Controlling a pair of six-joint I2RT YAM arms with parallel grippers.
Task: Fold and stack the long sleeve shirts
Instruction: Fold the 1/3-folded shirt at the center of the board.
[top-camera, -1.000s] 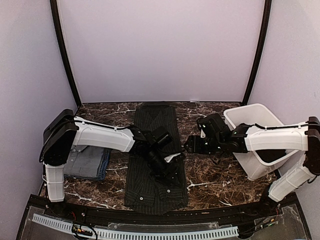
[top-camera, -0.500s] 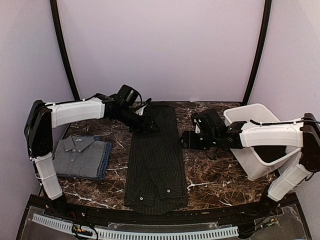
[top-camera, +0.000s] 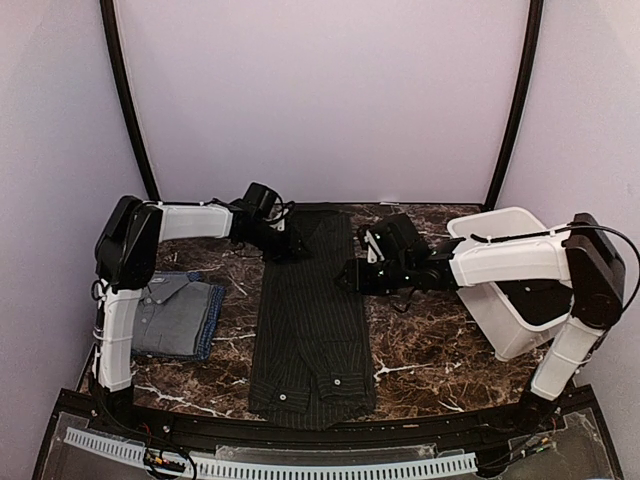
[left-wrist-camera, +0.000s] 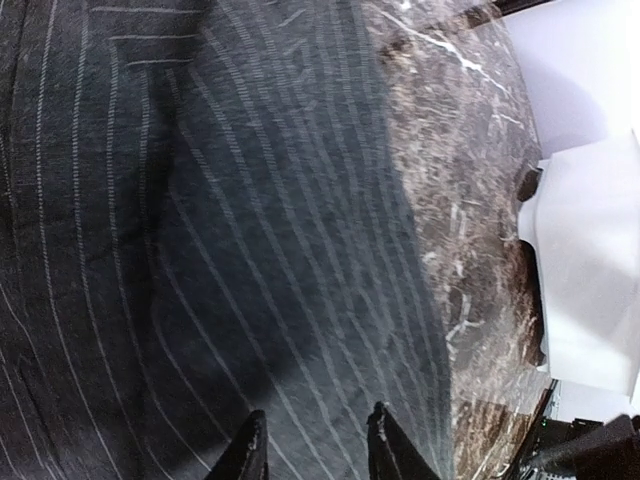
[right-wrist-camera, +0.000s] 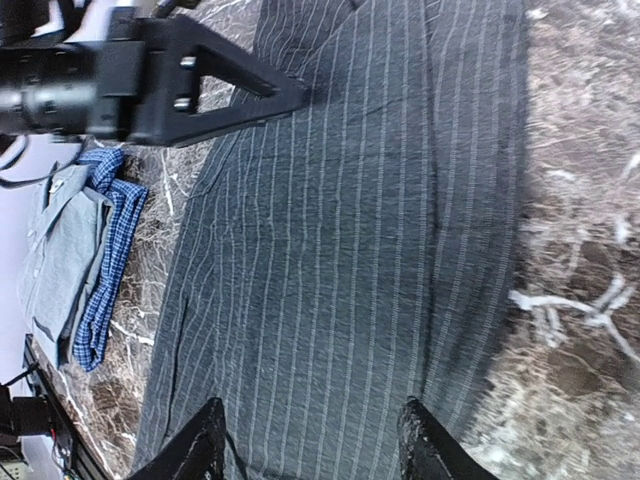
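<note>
A charcoal pinstriped shirt (top-camera: 310, 320) lies folded into a long narrow strip down the middle of the table, with its cuffs and pale buttons at the near end. My left gripper (top-camera: 291, 250) is open and empty, low over the strip's far left edge; in the left wrist view (left-wrist-camera: 312, 445) only striped cloth (left-wrist-camera: 200, 250) lies under it. My right gripper (top-camera: 345, 279) is open and empty at the strip's right edge, and in its wrist view (right-wrist-camera: 310, 445) it hovers over the cloth (right-wrist-camera: 380, 250). A folded grey shirt (top-camera: 165, 310) lies on a blue one (top-camera: 211, 320) at the left.
A white plastic tub (top-camera: 505, 235) stands at the right, under my right arm. The brown marble table (top-camera: 430, 350) shows on both sides of the strip. The left gripper (right-wrist-camera: 215, 90) shows in the right wrist view, as do the grey shirt (right-wrist-camera: 50, 240) and the blue one (right-wrist-camera: 105, 260).
My left arm has swung from the shirt's middle to its far left edge. My right gripper has moved left to the shirt's right edge. The shirt lies as before.
</note>
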